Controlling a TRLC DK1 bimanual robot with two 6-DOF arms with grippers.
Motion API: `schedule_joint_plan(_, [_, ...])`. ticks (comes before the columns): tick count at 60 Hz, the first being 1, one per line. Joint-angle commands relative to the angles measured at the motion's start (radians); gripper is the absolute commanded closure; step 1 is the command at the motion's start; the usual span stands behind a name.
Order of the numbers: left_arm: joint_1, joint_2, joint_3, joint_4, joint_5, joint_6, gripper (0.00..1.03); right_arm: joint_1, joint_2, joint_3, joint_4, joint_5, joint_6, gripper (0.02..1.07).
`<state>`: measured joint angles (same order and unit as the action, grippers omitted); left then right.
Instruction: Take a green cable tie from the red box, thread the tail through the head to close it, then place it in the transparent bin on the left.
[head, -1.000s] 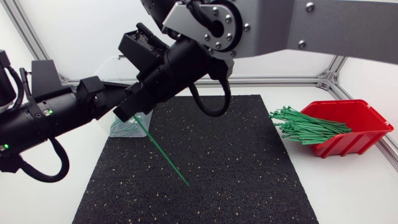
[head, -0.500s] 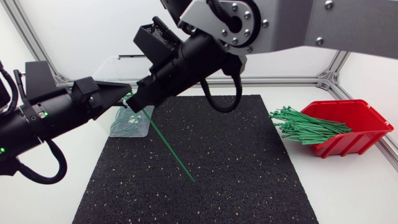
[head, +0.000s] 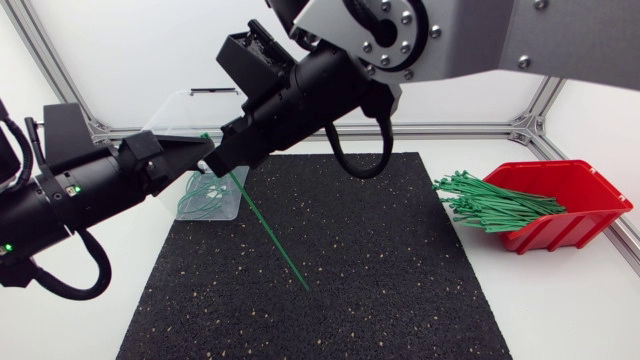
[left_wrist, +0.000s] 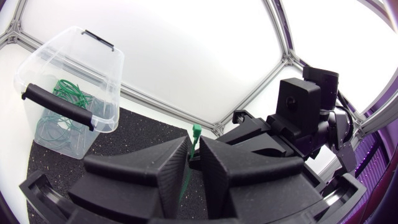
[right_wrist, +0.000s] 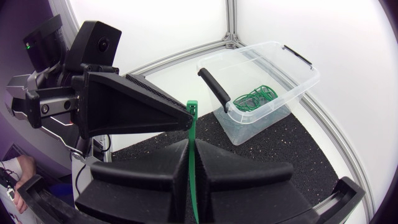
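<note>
One green cable tie (head: 270, 235) hangs slanting over the black mat, its tail low and its head up between both grippers. My right gripper (head: 222, 163), coming in from above, is shut on the strap just below the head (right_wrist: 192, 109). My left gripper (head: 207, 158) meets it from the left; its fingers (left_wrist: 168, 177) stand close on either side of the tie's head (left_wrist: 196, 132). The transparent bin (head: 180, 105) is behind the grippers and holds several closed green ties (right_wrist: 252, 98). The red box (head: 585, 190) lies at the far right, green ties (head: 490, 203) spilling from its mouth.
The black speckled mat (head: 380, 280) covers the middle of the white table. The bin (left_wrist: 93, 62) has black handles and stands partly on the mat's far left corner. An aluminium frame runs along the table's back edge.
Both grippers have barely moved with the tie. Its tail has swung a little to the right over the mat.
</note>
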<state>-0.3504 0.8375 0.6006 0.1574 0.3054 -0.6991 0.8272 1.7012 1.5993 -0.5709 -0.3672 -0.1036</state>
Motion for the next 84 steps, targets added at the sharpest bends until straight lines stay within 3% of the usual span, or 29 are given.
schedule_joint_plan(1, [-0.012,0.003,-0.022,0.022,-0.008,0.006,0.86,0.0,-0.017,-0.027,0.016,-0.004,0.025,1.01])
schedule_joint_plan(84, [-0.055,0.008,-0.041,0.036,-0.06,0.012,1.0,0.003,-0.026,-0.036,0.031,-0.012,0.028,1.01])
